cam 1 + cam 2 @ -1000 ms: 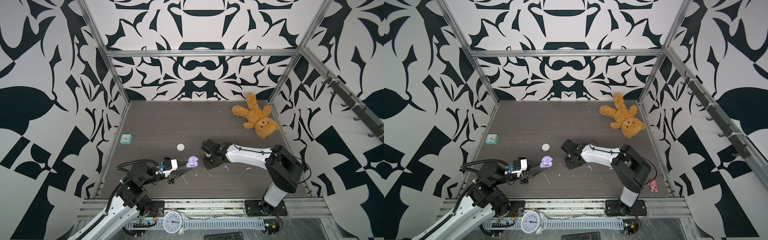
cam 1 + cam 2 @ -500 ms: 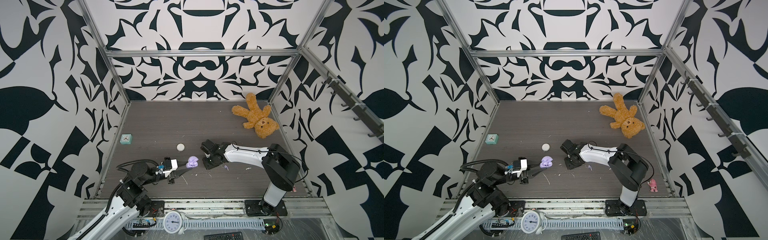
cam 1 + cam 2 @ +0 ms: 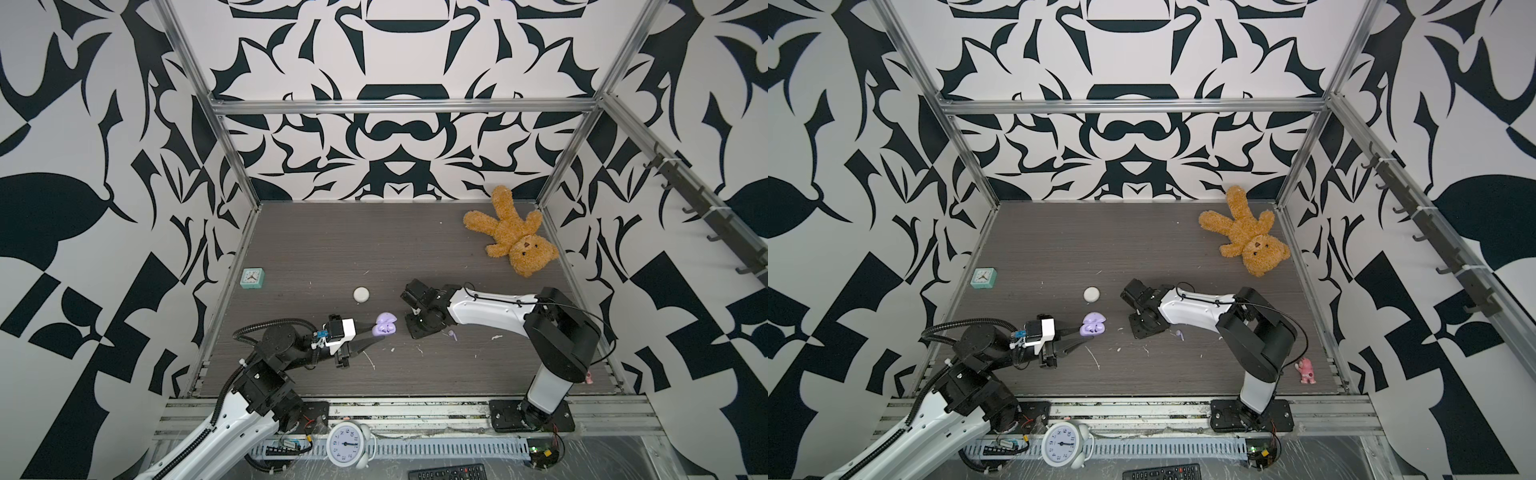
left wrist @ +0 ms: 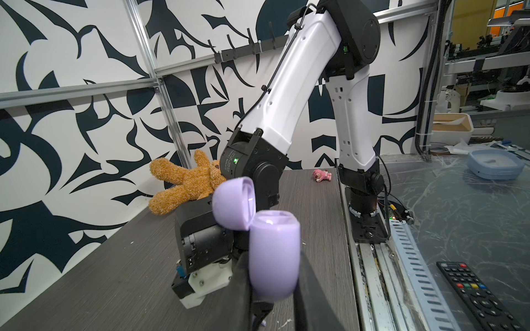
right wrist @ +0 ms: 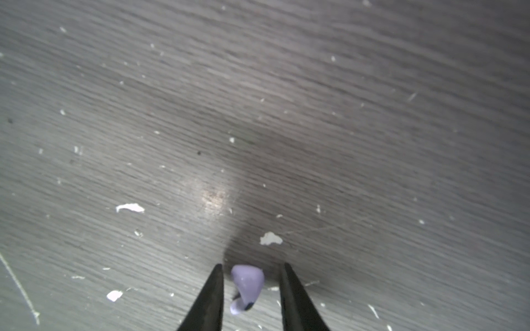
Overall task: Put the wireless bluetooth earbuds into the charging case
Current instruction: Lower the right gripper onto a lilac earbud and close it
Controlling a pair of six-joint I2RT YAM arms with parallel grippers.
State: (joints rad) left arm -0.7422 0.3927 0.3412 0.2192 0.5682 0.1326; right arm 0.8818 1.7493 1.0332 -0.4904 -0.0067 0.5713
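Left gripper [image 4: 274,289] is clamped tight on the purple charging case [image 4: 274,255], holding it upright with the lid [image 4: 233,202] flipped open and the mouth facing up, ready to receive. Across the way, the right gripper [image 5: 251,268] points down at the table [image 3: 374,249], jaws parted a little. A pale purple earbud [image 5: 247,282] lies right between them with a sliver of daylight on either side, so nothing is gripped yet. In a top view a purple earbud [image 3: 451,334] shows on the table just beside that gripper; whether it is the same one cannot be told from there. This looks like the pick-up step. The call now is to pinch the jaws onto the tiny bud without squirting it sideways, lift, carry it over to the open case nearby, and line its stem up with a socket. A white round case [image 3: 361,294] sits closed on the table, untouched.
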